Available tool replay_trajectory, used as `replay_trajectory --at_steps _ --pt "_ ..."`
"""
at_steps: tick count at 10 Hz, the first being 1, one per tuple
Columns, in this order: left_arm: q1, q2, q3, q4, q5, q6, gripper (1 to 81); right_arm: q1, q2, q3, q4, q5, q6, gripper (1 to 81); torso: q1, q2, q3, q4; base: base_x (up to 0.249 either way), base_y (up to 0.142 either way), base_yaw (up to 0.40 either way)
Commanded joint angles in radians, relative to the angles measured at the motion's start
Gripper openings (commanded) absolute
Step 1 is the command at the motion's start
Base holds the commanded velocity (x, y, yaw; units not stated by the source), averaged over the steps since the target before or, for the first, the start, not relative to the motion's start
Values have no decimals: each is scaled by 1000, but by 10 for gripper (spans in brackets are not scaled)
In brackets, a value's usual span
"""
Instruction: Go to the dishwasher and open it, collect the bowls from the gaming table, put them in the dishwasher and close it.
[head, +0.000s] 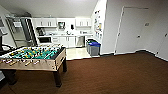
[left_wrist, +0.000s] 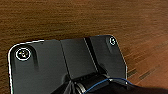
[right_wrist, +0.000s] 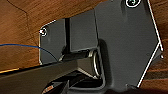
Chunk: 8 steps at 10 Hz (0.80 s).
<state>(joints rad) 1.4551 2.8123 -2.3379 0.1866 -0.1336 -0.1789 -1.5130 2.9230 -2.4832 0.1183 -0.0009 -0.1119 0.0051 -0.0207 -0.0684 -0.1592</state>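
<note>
Dark wrist plates with ringed screws

Each wrist carries a wide black plate (left_wrist: 45, 67) with pale rounded edges, silver-ringed corner screws (left_wrist: 23, 54), a jointed bar (right_wrist: 82, 32), and a thin blue cable (left_wrist: 105, 82).

Office break room: kitchenette (head: 66, 33), foosball table (head: 33, 57).

Foosball table (head: 33, 57) near left; kitchenette behind it, dishwasher (head: 80, 41) under counter, bins (head: 93, 48) to its right.

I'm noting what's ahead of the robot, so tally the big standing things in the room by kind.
Foosball table: 1
Waste bins: 2, one with a blue lid, a green-topped one behind
Stainless dishwasher: 1
White doors: 2
Stainless fridge: 1
Total: 7
</note>
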Motion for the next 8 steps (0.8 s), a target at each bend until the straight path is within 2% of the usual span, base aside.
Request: replay_trajectory --at_steps 1,8 --pt "-46 -6 15 -4 39 4 811 45 -8 8 6 -62 0 811 0 0 0 0 159 0 0" --pt "-45 6 15 4 37 4 811 47 -8 4 7 -62 0 811 1 0 0 0 172 0 0"
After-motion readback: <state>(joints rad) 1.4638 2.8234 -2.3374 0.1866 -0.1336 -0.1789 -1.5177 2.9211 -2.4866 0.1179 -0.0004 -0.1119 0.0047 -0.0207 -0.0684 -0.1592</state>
